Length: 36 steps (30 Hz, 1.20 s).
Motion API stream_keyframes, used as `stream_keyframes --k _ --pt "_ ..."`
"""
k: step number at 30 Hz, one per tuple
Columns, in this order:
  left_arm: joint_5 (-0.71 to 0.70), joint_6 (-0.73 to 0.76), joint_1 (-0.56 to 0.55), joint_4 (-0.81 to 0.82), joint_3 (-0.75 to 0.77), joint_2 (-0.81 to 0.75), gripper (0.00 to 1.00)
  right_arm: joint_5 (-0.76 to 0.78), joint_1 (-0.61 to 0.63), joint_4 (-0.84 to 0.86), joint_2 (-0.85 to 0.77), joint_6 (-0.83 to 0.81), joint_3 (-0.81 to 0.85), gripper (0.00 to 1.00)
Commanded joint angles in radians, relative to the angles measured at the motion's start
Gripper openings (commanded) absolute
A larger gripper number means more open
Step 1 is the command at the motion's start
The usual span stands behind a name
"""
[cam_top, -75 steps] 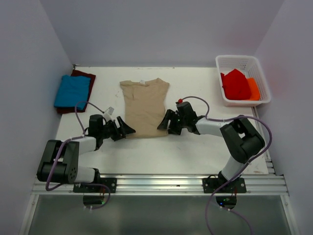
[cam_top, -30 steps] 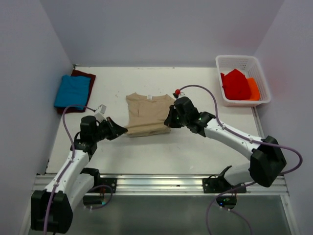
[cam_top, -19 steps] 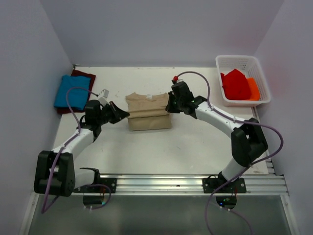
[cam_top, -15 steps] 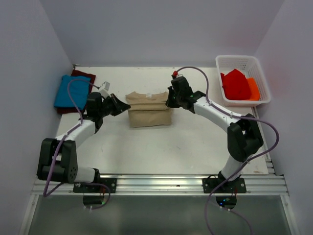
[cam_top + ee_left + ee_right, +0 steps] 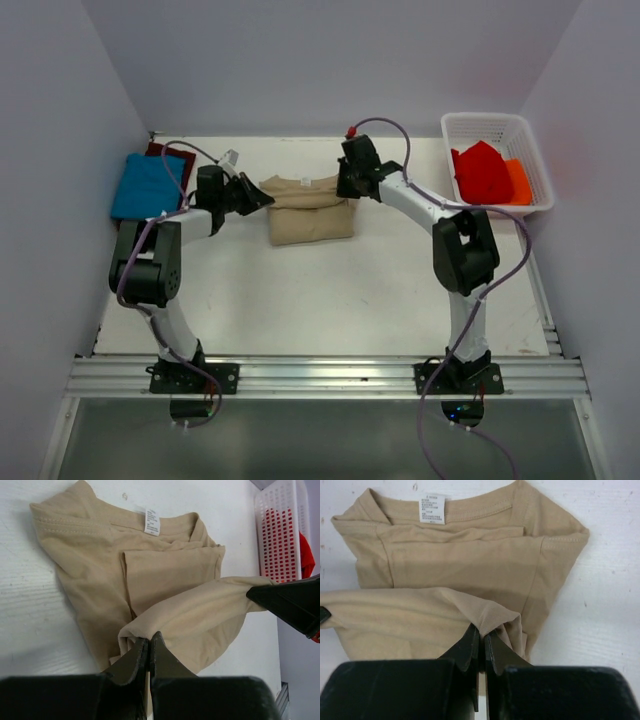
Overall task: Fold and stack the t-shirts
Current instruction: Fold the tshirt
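Grippers first, from the overhead camera: the left gripper [image 5: 256, 197] and the right gripper [image 5: 346, 189] are both pinched down tight, one at each end of the tan t-shirt [image 5: 311, 218]. That shirt sits on the far half of the table [image 5: 350, 300], right between the two arms. Way over at the far left, the blue t-shirt [image 5: 147, 185] lies on top of the maroon t-shirt [image 5: 172, 152], so I'd say the left arm is the nearer one for any stacking. A white basket [image 5: 497, 124] with red and orange cloth sits at the far right.

Left wrist camera: left gripper [image 5: 149, 643] is clamped on a corner of the tan t-shirt [image 5: 95, 575], and the lifted edge runs across to the right gripper [image 5: 287, 604]. The collar with its white label [image 5: 152, 521] lies on the table beyond it.

Right wrist camera: same deal mirrored. The right gripper [image 5: 481, 633] has its jaws closed on a bunched bit of the tan t-shirt [image 5: 465, 562], and the neck label [image 5: 430, 509] is straight ahead.

So the held edge runs left to right between the arms, parallel to the collar and just short of it. My guess is that both need to carry it forward evenly to finish the fold.
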Motion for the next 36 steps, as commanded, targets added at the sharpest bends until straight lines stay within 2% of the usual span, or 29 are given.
stream_keyframes --k 1,4,5,7,8,9,10,11,12,14,16,17,21,26,29,30,31,32,33,34,35,36 --pt "0.000 0.026 0.007 0.072 0.114 0.088 0.00 0.023 -0.017 -0.027 0.078 -0.016 0.122 0.00" --pt "0.028 0.014 0.010 0.105 0.225 0.188 0.00 0.034 -0.034 -0.032 0.147 -0.006 0.234 0.00" --pt "0.029 0.015 0.010 0.092 0.302 0.215 0.00 0.034 -0.039 -0.040 0.206 -0.006 0.274 0.00" --pt "0.014 0.020 0.010 0.088 0.387 0.303 0.00 0.083 -0.054 -0.081 0.289 0.019 0.433 0.00" --pt "-0.035 0.011 0.010 0.038 0.489 0.333 0.02 0.113 -0.060 -0.096 0.328 0.033 0.493 0.00" --pt "-0.052 -0.009 0.017 0.055 0.521 0.379 0.22 0.144 -0.073 -0.095 0.407 0.056 0.592 0.13" --pt "-0.087 -0.020 0.020 0.075 0.541 0.393 0.70 0.178 -0.079 -0.072 0.434 0.053 0.627 0.65" --pt "-0.171 -0.026 0.025 0.053 0.590 0.398 0.90 0.201 -0.080 -0.052 0.458 0.050 0.651 0.86" --pt "-0.191 -0.018 0.027 0.052 0.607 0.397 1.00 0.224 -0.082 -0.019 0.478 0.015 0.682 0.99" --pt "-0.223 0.023 0.028 0.013 0.642 0.377 1.00 0.240 -0.088 0.023 0.459 -0.024 0.634 0.99" --pt "-0.236 0.040 0.027 0.034 0.607 0.311 1.00 0.224 -0.094 0.168 0.339 -0.032 0.493 0.99" --pt "-0.234 0.044 0.028 0.075 0.552 0.267 1.00 0.214 -0.097 0.293 0.299 -0.032 0.348 0.99" --pt "-0.208 0.048 0.028 0.137 0.449 0.190 1.00 0.194 -0.094 0.377 0.179 -0.039 0.206 0.99" --pt "-0.129 0.080 0.027 0.111 0.371 0.188 1.00 0.117 -0.096 0.436 0.092 -0.042 0.078 0.99" --pt "-0.075 0.086 0.022 0.085 0.351 0.219 1.00 0.047 -0.096 0.414 0.110 -0.027 0.084 0.99" --pt "-0.057 0.084 0.020 0.086 0.345 0.241 0.98 -0.027 -0.094 0.387 0.124 -0.024 0.099 0.95" --pt "-0.005 0.080 0.017 0.097 0.339 0.255 0.95 -0.079 -0.094 0.355 0.141 -0.024 0.118 0.85" --pt "0.021 0.074 0.011 0.118 0.343 0.271 0.92 -0.128 -0.096 0.338 0.165 -0.006 0.180 0.68" --pt "0.048 0.049 0.007 0.129 0.348 0.306 0.80 -0.189 -0.097 0.269 0.226 0.013 0.228 0.16" --pt "0.107 0.031 0.005 0.146 0.360 0.324 0.72 -0.290 -0.100 0.226 0.272 0.042 0.286 0.00" --pt "0.141 0.011 -0.003 0.192 0.369 0.346 0.62 -0.344 -0.102 0.179 0.315 0.078 0.349 0.00" --pt "0.175 -0.033 -0.007 0.206 0.383 0.387 0.43 -0.392 -0.103 0.117 0.405 0.129 0.466 0.00"
